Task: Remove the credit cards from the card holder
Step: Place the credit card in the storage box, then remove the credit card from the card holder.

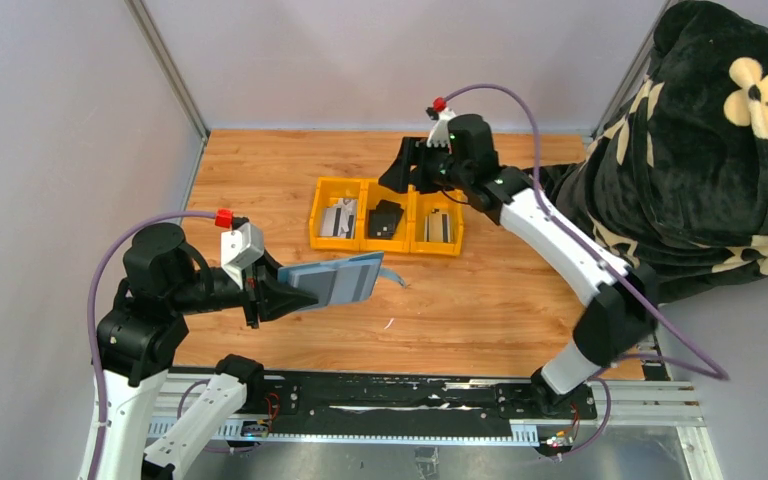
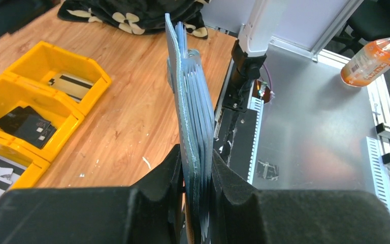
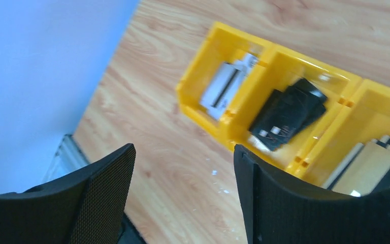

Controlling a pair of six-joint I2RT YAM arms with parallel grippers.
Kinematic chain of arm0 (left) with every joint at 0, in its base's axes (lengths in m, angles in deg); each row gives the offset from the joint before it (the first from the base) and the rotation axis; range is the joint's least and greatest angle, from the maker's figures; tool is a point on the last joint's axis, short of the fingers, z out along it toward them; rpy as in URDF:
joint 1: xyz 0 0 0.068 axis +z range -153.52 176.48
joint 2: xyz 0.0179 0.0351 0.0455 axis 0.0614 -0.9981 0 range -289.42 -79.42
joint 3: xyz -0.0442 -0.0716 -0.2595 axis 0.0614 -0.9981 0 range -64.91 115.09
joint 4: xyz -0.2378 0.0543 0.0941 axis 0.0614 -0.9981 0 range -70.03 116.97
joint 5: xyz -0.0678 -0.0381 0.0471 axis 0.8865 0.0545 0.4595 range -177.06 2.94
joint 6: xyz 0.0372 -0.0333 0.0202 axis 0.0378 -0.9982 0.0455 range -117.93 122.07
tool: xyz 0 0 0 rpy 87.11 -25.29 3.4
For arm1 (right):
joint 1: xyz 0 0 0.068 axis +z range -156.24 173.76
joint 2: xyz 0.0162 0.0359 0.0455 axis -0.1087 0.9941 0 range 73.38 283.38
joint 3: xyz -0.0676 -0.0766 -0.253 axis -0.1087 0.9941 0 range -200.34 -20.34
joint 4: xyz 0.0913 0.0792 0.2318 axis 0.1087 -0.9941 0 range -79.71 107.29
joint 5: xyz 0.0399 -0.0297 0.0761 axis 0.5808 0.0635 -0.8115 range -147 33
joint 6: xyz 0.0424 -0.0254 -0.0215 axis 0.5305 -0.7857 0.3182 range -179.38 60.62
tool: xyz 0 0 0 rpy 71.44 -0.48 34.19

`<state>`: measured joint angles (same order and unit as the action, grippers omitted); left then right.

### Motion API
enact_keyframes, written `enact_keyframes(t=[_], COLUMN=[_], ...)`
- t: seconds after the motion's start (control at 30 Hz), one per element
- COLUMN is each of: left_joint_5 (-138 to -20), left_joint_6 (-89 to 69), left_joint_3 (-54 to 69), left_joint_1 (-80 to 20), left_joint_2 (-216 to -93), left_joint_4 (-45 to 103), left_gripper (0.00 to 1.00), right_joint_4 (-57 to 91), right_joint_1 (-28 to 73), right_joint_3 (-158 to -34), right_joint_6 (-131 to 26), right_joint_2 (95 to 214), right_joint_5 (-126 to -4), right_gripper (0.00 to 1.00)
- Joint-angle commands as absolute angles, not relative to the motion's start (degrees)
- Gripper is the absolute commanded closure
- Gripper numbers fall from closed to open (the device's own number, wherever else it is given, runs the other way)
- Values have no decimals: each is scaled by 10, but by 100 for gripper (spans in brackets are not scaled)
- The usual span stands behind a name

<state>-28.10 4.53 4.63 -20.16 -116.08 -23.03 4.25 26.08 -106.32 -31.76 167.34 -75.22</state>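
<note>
My left gripper (image 1: pixel 285 292) is shut on the blue-grey card holder (image 1: pixel 338 281) and holds it above the wooden table at the left. In the left wrist view the card holder (image 2: pixel 193 112) stands edge-on, its layers pinched between the fingers of the left gripper (image 2: pixel 198 168). My right gripper (image 1: pixel 407 172) hovers behind the yellow tray, open, with nothing between its fingers. The right wrist view has the right gripper (image 3: pixel 183 157) facing the yellow tray. Credit cards (image 1: pixel 338 218) lie in the tray's left compartment and more credit cards (image 1: pixel 441 226) in its right one.
The yellow three-compartment tray (image 1: pixel 364 244) sits mid-table with black cards (image 1: pixel 387 217) in its middle compartment. A dark flowered blanket (image 1: pixel 700 150) fills the right side. An orange bottle (image 2: pixel 373 58) stands on the metal surface beyond the table's near edge.
</note>
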Motion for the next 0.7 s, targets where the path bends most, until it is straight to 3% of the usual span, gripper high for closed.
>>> enact_keyframes(t=[0.0, 0.2, 0.37, 0.67], left_joint_5=[-255, -245, -245, -257], left_joint_6=[73, 97, 111, 135], left_joint_3=[48, 36, 28, 32], left_joint_1=[-205, -205, -205, -205], left_joint_2=[-1166, -1163, -1164, -1162], left_joint_4=[-233, -245, -250, -266], left_gripper=[100, 100, 100, 100], right_joint_4=[99, 200, 227, 109], right_joint_1=[287, 361, 427, 521], right_joint_3=[-1020, -973, -970, -987], right_joint_6=[-320, -307, -307, -413], right_joint_2=[1562, 1463, 1447, 1451], right_joint_5=[-849, -937, -1002, -1020], right_gripper=[25, 24, 21, 20])
